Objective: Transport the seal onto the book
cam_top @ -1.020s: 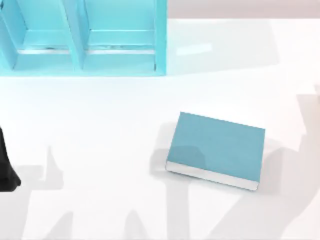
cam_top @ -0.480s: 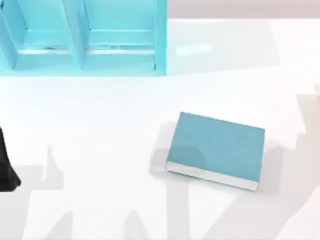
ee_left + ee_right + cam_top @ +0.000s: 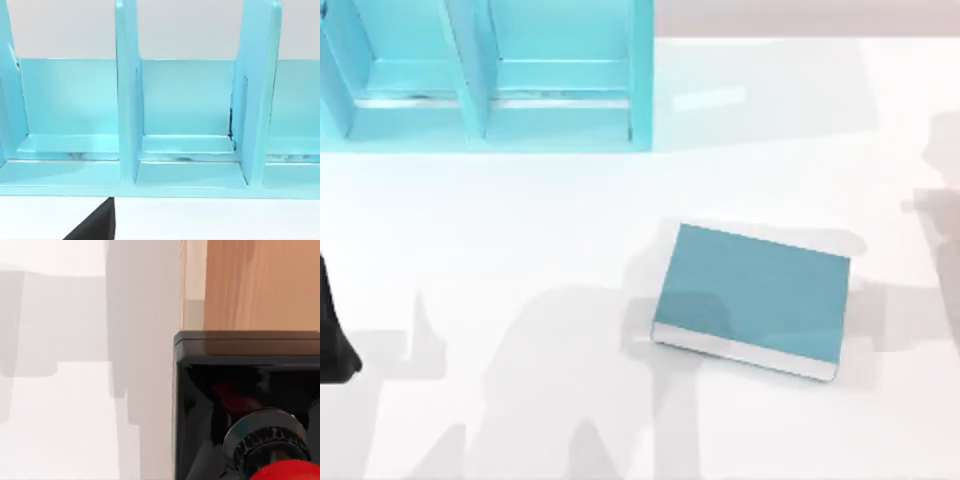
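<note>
Book (image 3: 750, 298) flat on desk (image 3: 520, 240), right of centre, nearer front edge, cover bare. Seal (image 3: 247, 405) close under right wrist camera: black block, red knob, at desk's edge. Right fingers: cannot tell. Left arm (image 3: 332, 335) parked at left edge, facing teal shelf unit (image 3: 160, 150); fingers cannot tell. Risk: glossy knob slipping in grasp, or seal tipping when set down near book's edge.

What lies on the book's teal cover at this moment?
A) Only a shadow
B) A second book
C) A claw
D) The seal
A: in the top view the book lies flat with its cover bare except for a darker shadow patch near one corner, while the seal appears close up in the right wrist view, over the table's edge rather than over the cover.
</note>
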You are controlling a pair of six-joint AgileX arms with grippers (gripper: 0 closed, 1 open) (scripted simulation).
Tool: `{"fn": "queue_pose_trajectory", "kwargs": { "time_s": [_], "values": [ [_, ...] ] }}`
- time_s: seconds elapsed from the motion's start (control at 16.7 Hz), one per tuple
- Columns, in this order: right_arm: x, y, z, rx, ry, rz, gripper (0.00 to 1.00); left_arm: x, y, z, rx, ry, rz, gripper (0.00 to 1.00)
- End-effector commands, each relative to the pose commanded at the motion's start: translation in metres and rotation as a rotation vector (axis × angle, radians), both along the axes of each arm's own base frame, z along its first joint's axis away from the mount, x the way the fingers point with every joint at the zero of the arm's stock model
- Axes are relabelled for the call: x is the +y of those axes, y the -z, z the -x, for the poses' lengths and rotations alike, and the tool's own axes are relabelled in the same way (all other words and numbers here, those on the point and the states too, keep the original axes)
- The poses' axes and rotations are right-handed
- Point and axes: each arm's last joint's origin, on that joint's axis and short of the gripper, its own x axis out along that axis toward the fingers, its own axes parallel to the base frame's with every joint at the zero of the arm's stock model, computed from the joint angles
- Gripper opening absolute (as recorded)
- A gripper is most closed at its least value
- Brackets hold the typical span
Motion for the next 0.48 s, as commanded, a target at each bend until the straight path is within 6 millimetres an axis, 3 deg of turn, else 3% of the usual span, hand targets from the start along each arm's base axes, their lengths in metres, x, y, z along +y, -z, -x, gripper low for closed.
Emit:
{"fn": "queue_pose_trajectory", "kwargs": {
  "time_s": [0.12, 0.24, 0.48],
  "values": [
    [0.026, -0.026, 0.007, -0.012, -0.001, 0.003, 0.00, 0.000, 0.000, 0.000, 0.000, 0.000, 0.000, 1.00],
    [0.039, -0.040, 0.013, -0.028, -0.001, 0.005, 0.00, 0.000, 0.000, 0.000, 0.000, 0.000, 0.000, 1.00],
    [0.038, -0.040, 0.013, -0.025, 0.004, 0.003, 0.00, 0.000, 0.000, 0.000, 0.000, 0.000, 0.000, 1.00]
  ]
}}
